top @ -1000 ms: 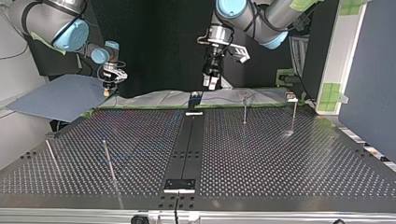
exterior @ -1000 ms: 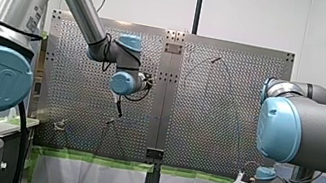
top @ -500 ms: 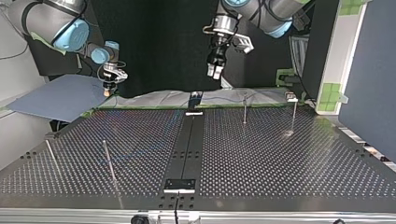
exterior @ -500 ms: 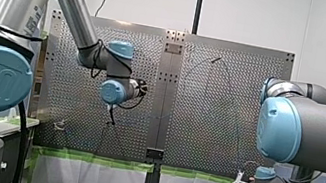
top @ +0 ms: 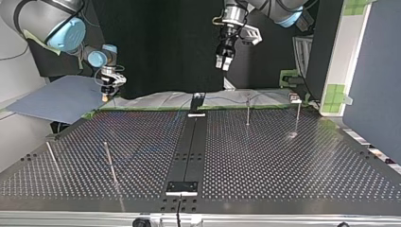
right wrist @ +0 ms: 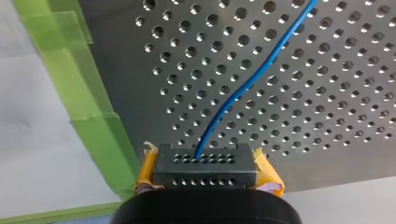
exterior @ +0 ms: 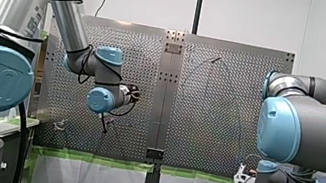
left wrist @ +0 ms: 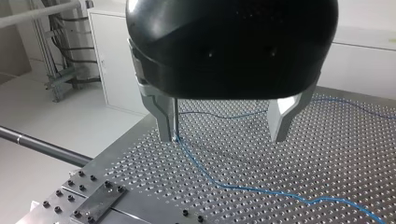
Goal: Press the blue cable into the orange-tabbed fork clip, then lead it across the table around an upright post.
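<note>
The blue cable (right wrist: 252, 79) runs out over the perforated table from between the yellow pads of my right gripper (right wrist: 208, 170), which is shut on it. That gripper hangs past the table's near edge, low at the front view's right (exterior: 238, 178). My left gripper (left wrist: 223, 135) is open, its metal fingers (left wrist: 166, 119) wide apart and empty, high above the table. Below it the cable (left wrist: 224, 186) lies slack across the holes, and a thin upright post (left wrist: 176, 126) stands beside one finger. In the front view my left gripper (exterior: 103, 125) is over the left panel, near a small clip (exterior: 59, 125).
Thin upright posts stand on the table: two (top: 248, 112) (top: 297, 118) at the top view's back right, two (top: 109, 163) (top: 52, 158) at its front left. A dark centre strip (top: 189, 151) splits the panels. Green tape (right wrist: 93, 112) edges the table by my right gripper.
My left arm has swung toward the front view's left and nearer edge, rising in the top view. Its fingers stayed open. My right gripper has shifted slightly, still shut on the cable.
</note>
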Controlling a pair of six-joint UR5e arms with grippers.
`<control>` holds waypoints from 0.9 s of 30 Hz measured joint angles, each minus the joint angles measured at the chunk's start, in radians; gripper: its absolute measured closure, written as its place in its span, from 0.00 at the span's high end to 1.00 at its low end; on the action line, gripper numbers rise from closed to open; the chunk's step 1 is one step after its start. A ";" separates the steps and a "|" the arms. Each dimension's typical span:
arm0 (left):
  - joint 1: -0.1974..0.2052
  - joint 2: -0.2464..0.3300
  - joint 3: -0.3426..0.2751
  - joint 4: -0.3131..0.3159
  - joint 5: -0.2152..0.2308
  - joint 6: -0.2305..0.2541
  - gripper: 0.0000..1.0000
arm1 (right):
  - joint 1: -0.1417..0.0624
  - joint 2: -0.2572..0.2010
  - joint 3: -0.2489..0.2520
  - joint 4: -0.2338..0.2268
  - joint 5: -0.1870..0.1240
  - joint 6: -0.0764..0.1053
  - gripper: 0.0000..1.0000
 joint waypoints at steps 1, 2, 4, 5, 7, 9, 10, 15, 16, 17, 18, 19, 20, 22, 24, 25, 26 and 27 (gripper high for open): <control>0.001 0.000 -0.010 0.009 0.003 -0.001 1.00 | 0.000 -0.004 0.001 0.000 0.003 0.002 0.00; 0.001 0.000 -0.017 0.015 0.007 -0.002 1.00 | 0.000 -0.007 0.002 0.001 0.006 0.004 0.00; 0.001 0.000 -0.035 0.025 0.014 -0.005 1.00 | 0.000 -0.011 0.004 0.002 0.012 0.008 0.00; 0.002 0.000 -0.043 0.026 0.016 -0.006 1.00 | 0.000 -0.012 0.004 0.002 0.014 0.009 0.00; 0.002 0.000 -0.061 0.024 0.021 -0.006 1.00 | 0.001 -0.013 0.004 0.003 0.016 0.009 0.00; 0.003 0.000 -0.078 0.022 0.027 -0.006 1.00 | 0.001 -0.013 0.004 0.005 0.017 0.009 0.00; 0.003 0.000 -0.089 0.021 0.031 -0.006 1.00 | 0.001 -0.013 0.005 0.005 0.017 0.009 0.00; 0.003 0.000 -0.126 0.017 0.035 -0.006 1.00 | 0.002 -0.013 0.005 0.006 0.019 0.008 0.00; 0.003 -0.001 -0.130 0.016 0.036 -0.006 1.00 | 0.002 -0.013 0.005 0.006 0.019 0.008 0.00; 0.003 0.000 -0.132 0.016 0.036 -0.006 1.00 | 0.002 -0.013 0.005 0.006 0.019 0.008 0.00; 0.003 0.000 -0.133 0.016 0.036 -0.006 1.00 | 0.002 -0.013 0.005 0.006 0.019 0.008 0.00; 0.003 -0.001 -0.134 0.016 0.036 -0.006 1.00 | 0.002 -0.012 0.005 0.006 0.019 0.008 0.00; 0.003 -0.001 -0.134 0.016 0.036 -0.006 1.00 | 0.002 -0.012 0.005 0.006 0.019 0.008 0.00; 0.003 -0.001 -0.135 0.016 0.036 -0.006 1.00 | 0.002 -0.012 0.005 0.006 0.019 0.008 0.00; 0.003 -0.001 -0.135 0.016 0.036 -0.006 1.00 | 0.002 -0.012 0.005 0.006 0.019 0.008 0.00; 0.003 -0.001 -0.135 0.016 0.036 -0.006 1.00 | 0.002 -0.012 0.005 0.006 0.019 0.008 0.00; 0.003 -0.001 -0.135 0.015 0.036 -0.006 1.00 | 0.002 -0.012 0.006 0.006 0.019 0.008 0.00; 0.003 -0.001 -0.135 0.015 0.036 -0.006 1.00 | 0.002 -0.012 0.005 0.006 0.019 0.008 0.00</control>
